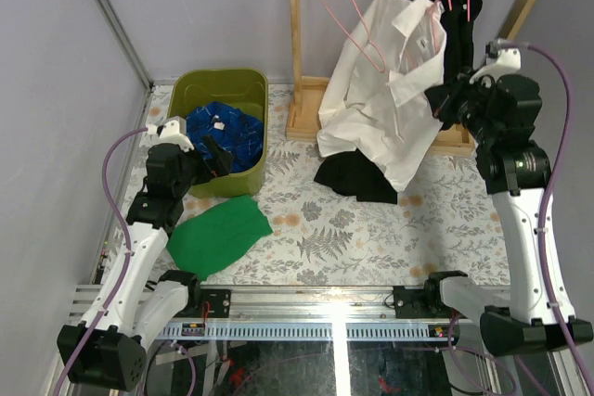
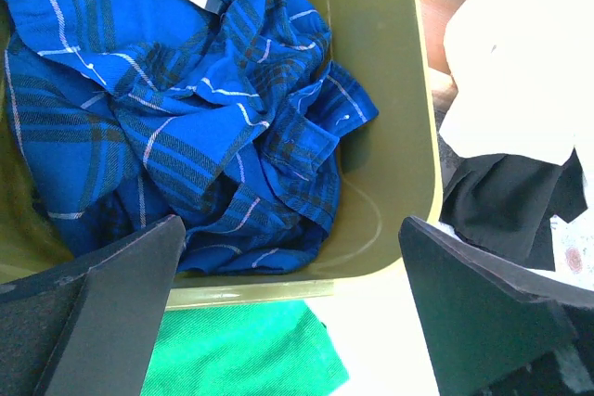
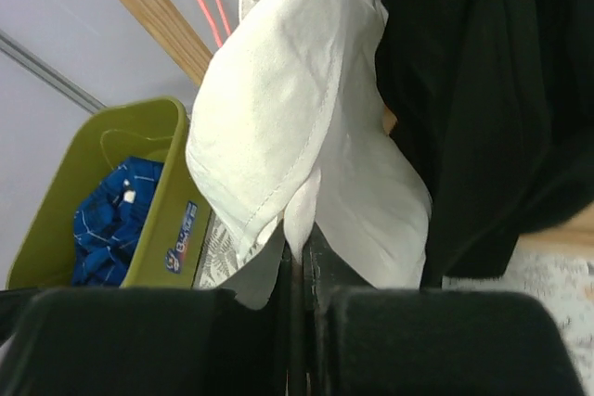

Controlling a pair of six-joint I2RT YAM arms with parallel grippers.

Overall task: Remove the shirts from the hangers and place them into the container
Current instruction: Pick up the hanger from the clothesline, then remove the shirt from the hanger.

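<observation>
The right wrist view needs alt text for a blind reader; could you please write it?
The right pincer is shut on a fold of the white shirt, which hangs beside a black shirt. At lower left, the olive-green basket holds the blue checked shirt.
</observation>
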